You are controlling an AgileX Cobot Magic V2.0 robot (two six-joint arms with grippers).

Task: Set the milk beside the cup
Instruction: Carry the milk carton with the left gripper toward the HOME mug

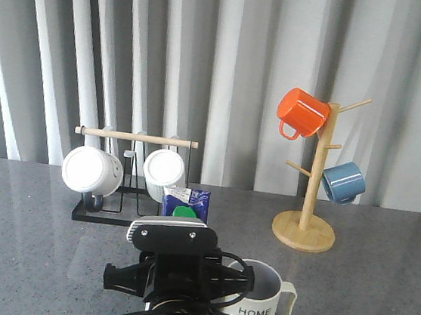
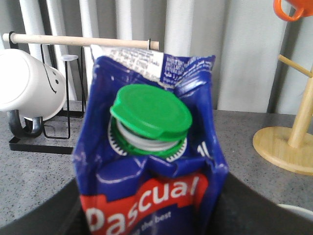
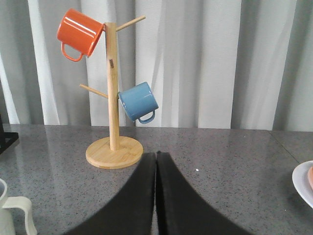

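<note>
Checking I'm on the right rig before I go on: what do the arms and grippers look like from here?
In the front view the left arm is black, with a silver-grey plate on top showing small screws, and black cables looping around it. The left gripper shows only as dark, blurred shapes either side of the carton. The right gripper has two smooth black fingers that taper upward; no markings visible.

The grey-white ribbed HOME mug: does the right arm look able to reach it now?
Probably yes. The right claw is shut and holds nothing, and the grey-white ribbed HOME mug stands beside it with bare grey table around.
</note>
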